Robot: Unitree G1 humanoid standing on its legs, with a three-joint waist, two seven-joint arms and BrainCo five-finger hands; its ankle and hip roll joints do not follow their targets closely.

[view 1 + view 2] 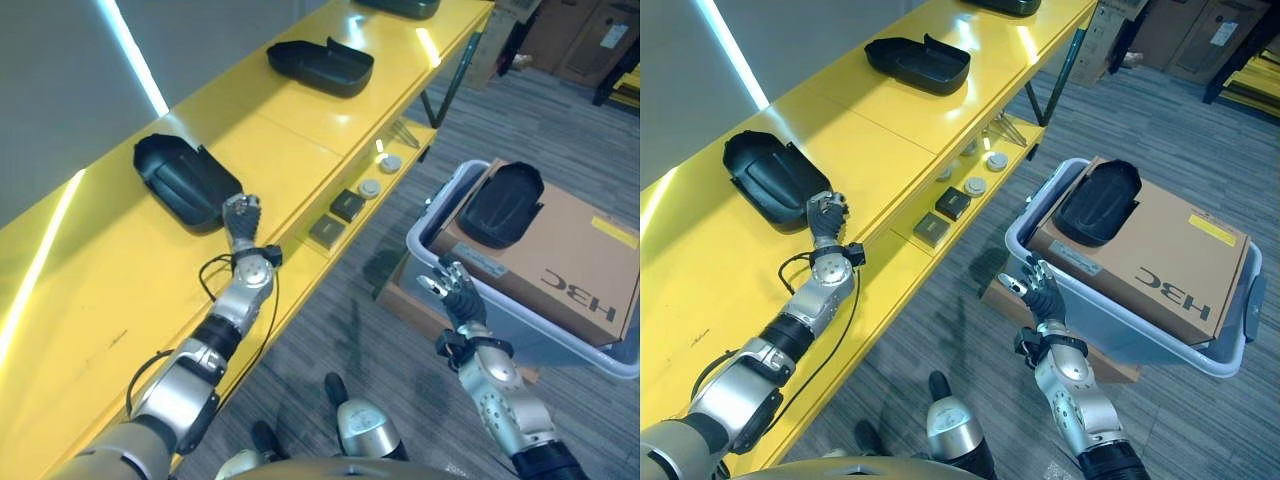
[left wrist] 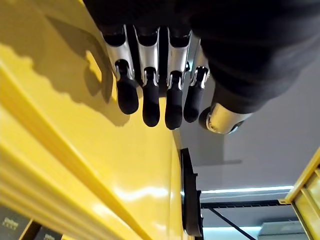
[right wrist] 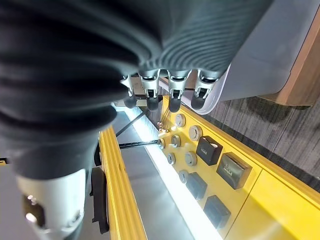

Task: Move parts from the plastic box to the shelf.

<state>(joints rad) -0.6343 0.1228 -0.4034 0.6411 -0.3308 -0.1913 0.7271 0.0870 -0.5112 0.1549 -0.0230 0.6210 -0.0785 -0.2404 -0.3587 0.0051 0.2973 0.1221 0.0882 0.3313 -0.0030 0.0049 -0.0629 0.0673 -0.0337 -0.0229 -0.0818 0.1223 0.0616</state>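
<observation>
A black moulded part (image 1: pixel 185 180) lies on top of the yellow shelf (image 1: pixel 300 130). My left hand (image 1: pixel 241 216) is moving just beside its near edge, fingers (image 2: pixel 150 102) relaxed and holding nothing. Another black part (image 1: pixel 500 205) sits on a cardboard box (image 1: pixel 565 255) inside the grey plastic box (image 1: pixel 428 232) on the floor at the right. My right hand (image 1: pixel 455 292) hovers in front of that box's near corner, its fingers (image 3: pixel 171 95) spread and nothing in them.
Two more black parts (image 1: pixel 320 65) (image 1: pixel 400 7) lie farther along the shelf top. The lower shelf board holds small dark blocks (image 1: pixel 346 205) and round pieces (image 1: pixel 371 187). Grey carpet (image 1: pixel 330 330) runs between shelf and box.
</observation>
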